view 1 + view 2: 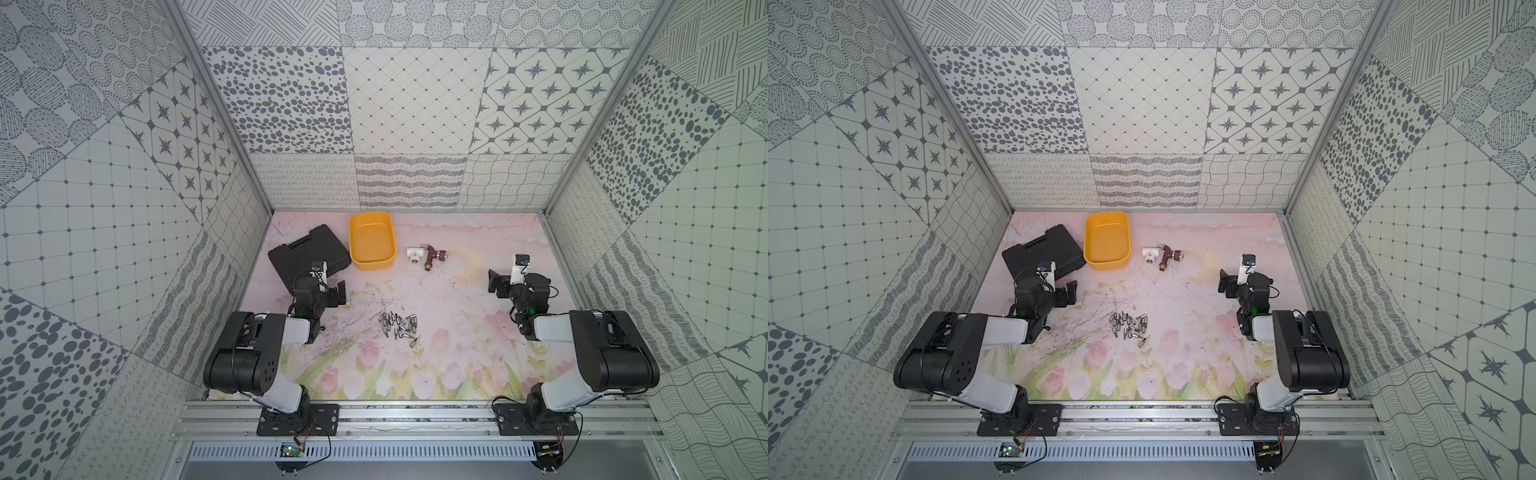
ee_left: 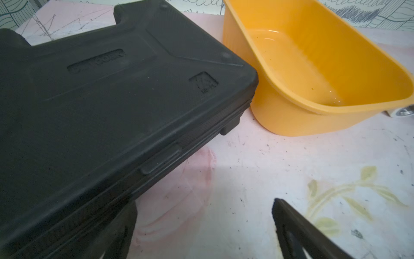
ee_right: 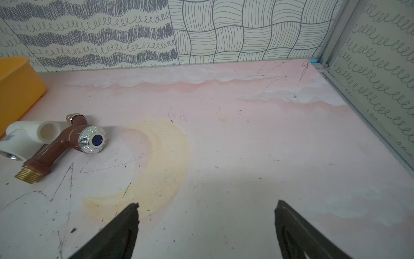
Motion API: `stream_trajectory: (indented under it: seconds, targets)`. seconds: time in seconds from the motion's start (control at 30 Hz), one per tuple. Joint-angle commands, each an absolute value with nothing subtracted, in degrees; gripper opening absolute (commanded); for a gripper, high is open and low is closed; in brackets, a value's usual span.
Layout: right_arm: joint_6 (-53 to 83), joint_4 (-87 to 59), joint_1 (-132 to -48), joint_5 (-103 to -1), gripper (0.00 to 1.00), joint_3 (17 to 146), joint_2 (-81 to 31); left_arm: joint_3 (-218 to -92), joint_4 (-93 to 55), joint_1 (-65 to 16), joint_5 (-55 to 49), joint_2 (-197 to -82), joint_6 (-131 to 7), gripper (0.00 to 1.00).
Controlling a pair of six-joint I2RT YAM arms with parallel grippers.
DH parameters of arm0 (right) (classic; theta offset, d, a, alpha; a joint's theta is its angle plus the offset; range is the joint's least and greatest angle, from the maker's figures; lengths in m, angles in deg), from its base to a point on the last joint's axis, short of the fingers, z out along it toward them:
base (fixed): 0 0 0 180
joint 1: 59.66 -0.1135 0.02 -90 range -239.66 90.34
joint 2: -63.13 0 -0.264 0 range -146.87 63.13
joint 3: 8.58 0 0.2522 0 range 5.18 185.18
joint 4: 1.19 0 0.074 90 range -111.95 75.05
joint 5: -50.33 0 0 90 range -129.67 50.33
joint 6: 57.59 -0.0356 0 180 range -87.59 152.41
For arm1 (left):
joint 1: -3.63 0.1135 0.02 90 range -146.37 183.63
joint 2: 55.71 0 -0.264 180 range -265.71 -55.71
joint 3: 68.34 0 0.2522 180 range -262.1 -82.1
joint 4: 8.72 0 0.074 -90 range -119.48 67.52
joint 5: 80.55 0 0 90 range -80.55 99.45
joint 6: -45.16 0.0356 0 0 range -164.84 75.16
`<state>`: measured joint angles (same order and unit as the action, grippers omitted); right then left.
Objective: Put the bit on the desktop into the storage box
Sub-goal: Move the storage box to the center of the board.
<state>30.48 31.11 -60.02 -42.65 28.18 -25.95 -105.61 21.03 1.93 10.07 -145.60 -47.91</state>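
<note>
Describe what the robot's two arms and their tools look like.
The left arm and right arm have black joint housings, white link covers, thin black cables and a green light near each wrist. The left tool and right tool have black, tapered fingers.

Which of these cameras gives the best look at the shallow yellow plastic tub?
The left wrist view: the shallow yellow plastic tub appears close up, with nothing visible inside. Both top views show the whole tub, but small. The right wrist view catches only one corner.
</note>
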Motion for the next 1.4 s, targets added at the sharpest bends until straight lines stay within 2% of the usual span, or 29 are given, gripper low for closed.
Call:
stream_trajectory:
  seconds: [0.0, 0.6, 0.67, 0.77, 0.9, 1.13, 1.37]
  targets:
    - [30.75, 32.59, -60.37, -42.75, 0.97, 29.00, -25.95, -106.13, 24.63, 2.12, 9.49, -145.73, -48.11, 0.99]
    - [29.67, 33.33, -60.34, -40.76, 0.97, 28.21, -25.30, -106.30, 24.59, 2.13, 9.68, -145.38, -47.83, 0.99]
    - [28.43, 33.93, -60.05, -38.69, 0.96, 26.93, -23.28, -107.54, 19.96, 1.98, 10.31, -142.54, -48.32, 0.99]
    - [27.08, 31.49, -59.49, -36.36, 0.97, 26.04, -18.73, -112.65, 4.51, 1.80, 14.51, -135.58, -51.65, 0.99]
    - [25.53, 17.98, -59.49, -35.43, 0.97, 29.35, -11.19, -118.44, -8.30, 1.85, 15.69, -129.76, -58.41, 0.99]
    - [14.71, -3.88, -59.75, -44.80, 0.97, 35.85, -1.90, -127.43, -25.92, 1.65, 11.51, -124.20, -68.64, 0.99]
    - [8.72, -16.27, -64.68, -49.11, 0.97, 46.76, -3.93, -133.45, -43.54, 1.44, 5.84, -121.86, -72.70, 0.99]
